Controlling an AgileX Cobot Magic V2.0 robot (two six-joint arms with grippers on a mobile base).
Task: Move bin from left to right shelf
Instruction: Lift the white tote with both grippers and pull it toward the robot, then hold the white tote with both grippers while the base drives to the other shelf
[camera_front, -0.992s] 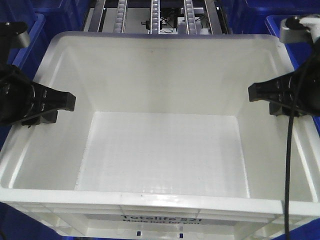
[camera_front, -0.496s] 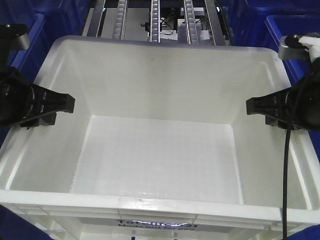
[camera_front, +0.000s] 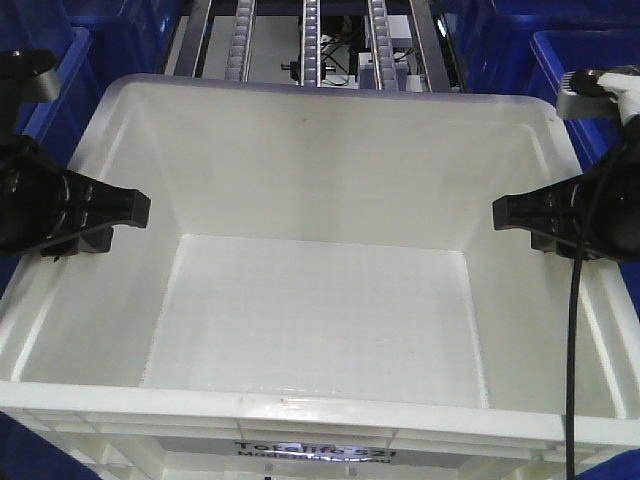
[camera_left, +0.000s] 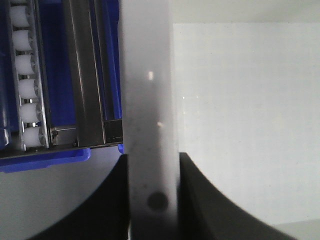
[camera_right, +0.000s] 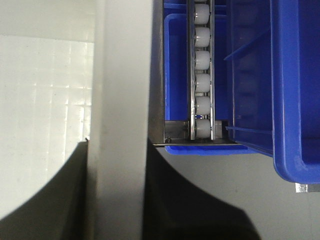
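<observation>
The left tool (camera_front: 120, 220) is clamped on the left wall of the bin (camera_front: 320, 150), the right tool (camera_front: 520, 225) on its right wall. The grasp is judged done; the carry to the right and the setting-down are left. What bears the bin cannot be told. Roller tracks (camera_front: 310, 40) lie behind it, flanked by blue bins (camera_front: 585, 60).

Bright overhead light washes out the white bin (camera_front: 320, 300), with glare along its near rim. In both wrist views the rim, seen close up, is soft and blurred.
</observation>
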